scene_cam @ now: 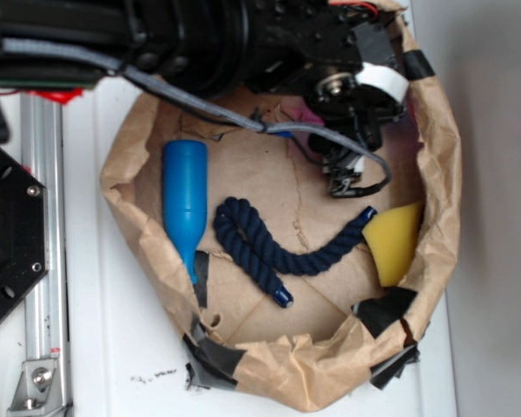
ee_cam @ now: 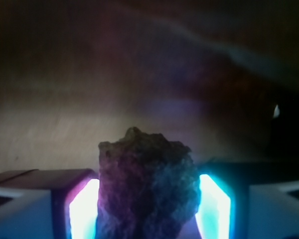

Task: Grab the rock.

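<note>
The rock (ee_cam: 147, 172), a rough dark grey-brown lump, fills the lower middle of the wrist view. It sits between the two glowing pads (ee_cam: 83, 211), which press against its left and right sides. My gripper (ee_cam: 148, 204) is shut on it, over the brown paper floor. In the exterior view the gripper (scene_cam: 346, 181) points down at the back right of the paper-walled bin, and the rock is hidden beneath the arm.
Inside the crumpled brown paper wall (scene_cam: 313, 375) lie a blue bottle (scene_cam: 184, 195) at the left, a navy rope (scene_cam: 273, 248) across the middle and a yellow sponge (scene_cam: 392, 239) at the right. Black tape patches (scene_cam: 384, 308) mark the rim. A metal rail (scene_cam: 43, 261) runs along the left.
</note>
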Controlling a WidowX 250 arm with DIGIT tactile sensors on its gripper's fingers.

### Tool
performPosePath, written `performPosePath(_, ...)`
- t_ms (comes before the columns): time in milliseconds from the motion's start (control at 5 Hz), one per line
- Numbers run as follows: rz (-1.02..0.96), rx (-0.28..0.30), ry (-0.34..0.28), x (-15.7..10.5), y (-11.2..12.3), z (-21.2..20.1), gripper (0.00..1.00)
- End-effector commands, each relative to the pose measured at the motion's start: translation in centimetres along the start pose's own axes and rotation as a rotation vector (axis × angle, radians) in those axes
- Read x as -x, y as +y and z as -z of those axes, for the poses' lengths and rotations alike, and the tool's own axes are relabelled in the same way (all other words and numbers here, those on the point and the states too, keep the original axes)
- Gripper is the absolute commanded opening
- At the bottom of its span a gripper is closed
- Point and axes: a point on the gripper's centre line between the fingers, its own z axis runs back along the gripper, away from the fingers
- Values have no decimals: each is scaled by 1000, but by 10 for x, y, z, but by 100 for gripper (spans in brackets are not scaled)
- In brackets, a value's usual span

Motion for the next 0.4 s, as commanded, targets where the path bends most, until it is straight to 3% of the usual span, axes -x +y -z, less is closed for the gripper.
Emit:
performPosePath(0,15,-25,-46,-5,-6,-25,0)
performPosePath(200,27,-6,-30,-2,-16,-35,0)
